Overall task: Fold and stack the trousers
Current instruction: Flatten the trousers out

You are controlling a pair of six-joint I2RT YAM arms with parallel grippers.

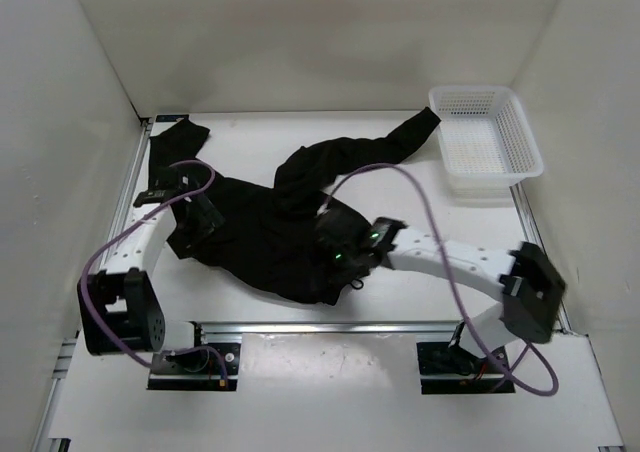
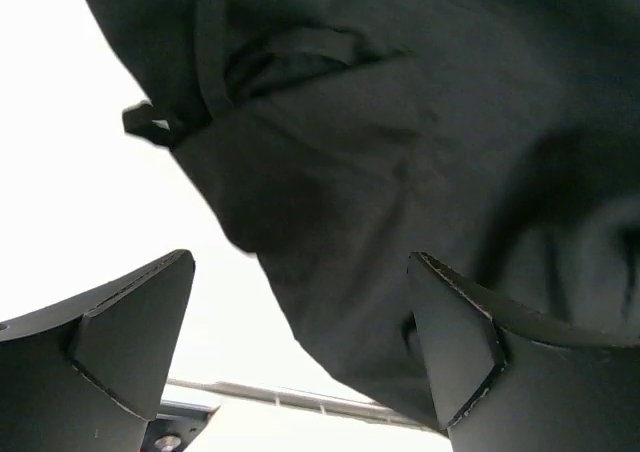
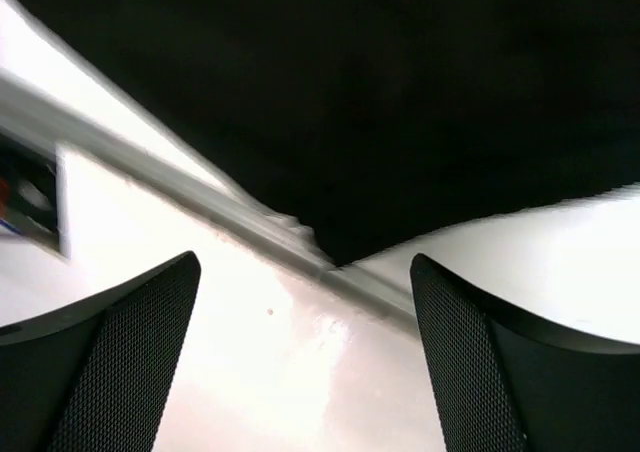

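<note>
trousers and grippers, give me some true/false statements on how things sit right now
1. The trousers lie folded in a neat stack. False: they are spread out and rumpled on the table, with the legs splayed apart.
2. The left gripper is open. True.
3. The right gripper is clamped on the cloth. False: its jaws stand wide apart with nothing between them.
4. The basket sits at the far right of the table. True.
5. One trouser leg lies inside the basket. False: that leg ends beside the basket's left corner, outside it.
</note>
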